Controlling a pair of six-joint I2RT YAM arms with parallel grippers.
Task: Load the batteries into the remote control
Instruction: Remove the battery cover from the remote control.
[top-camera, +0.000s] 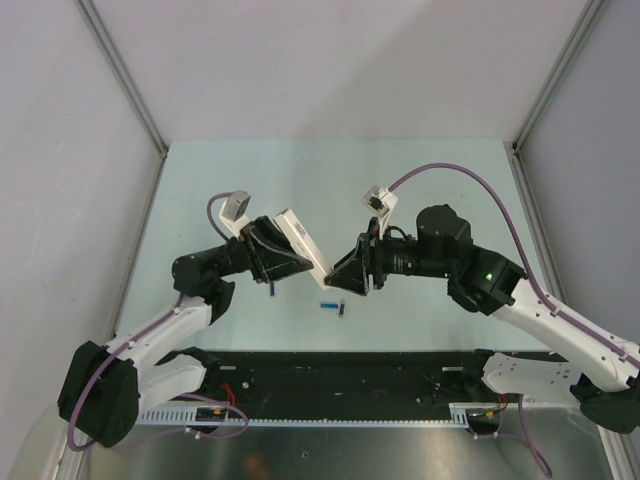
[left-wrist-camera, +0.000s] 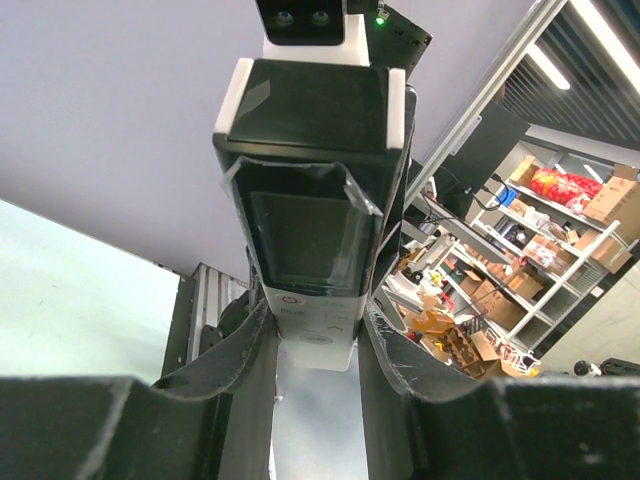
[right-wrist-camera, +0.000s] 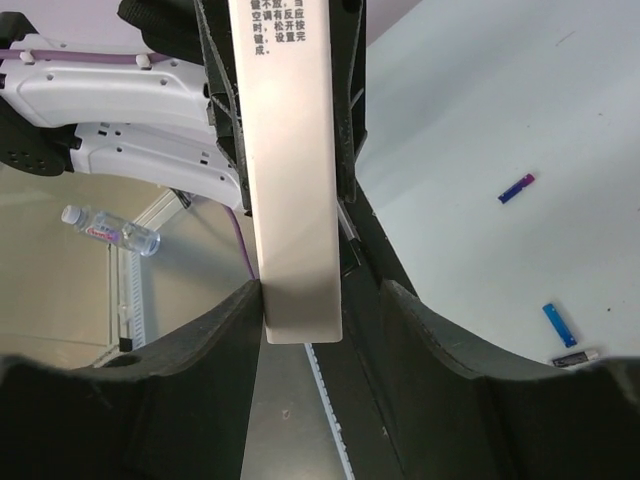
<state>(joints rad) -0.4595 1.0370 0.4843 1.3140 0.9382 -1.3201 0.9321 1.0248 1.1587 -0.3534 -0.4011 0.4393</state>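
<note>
The remote control (top-camera: 303, 240) is held in the air over the middle of the table, between both arms. My left gripper (top-camera: 296, 250) is shut on it; the left wrist view shows its dark screen and buttons (left-wrist-camera: 310, 300) pinched between the fingers of my left gripper (left-wrist-camera: 313, 330). My right gripper (top-camera: 335, 278) straddles the other end. In the right wrist view the remote's white back (right-wrist-camera: 295, 200) touches the left finger of my right gripper (right-wrist-camera: 322, 300), and a gap remains at the right finger. On the table lie a blue battery (top-camera: 327, 305), a black battery (top-camera: 341, 308) and another blue battery (top-camera: 271, 290).
A black strip (top-camera: 350, 372) runs along the table's near edge, between the arm bases. Grey walls close in the table on three sides. A plastic water bottle (right-wrist-camera: 110, 228) lies below the table's edge in the right wrist view.
</note>
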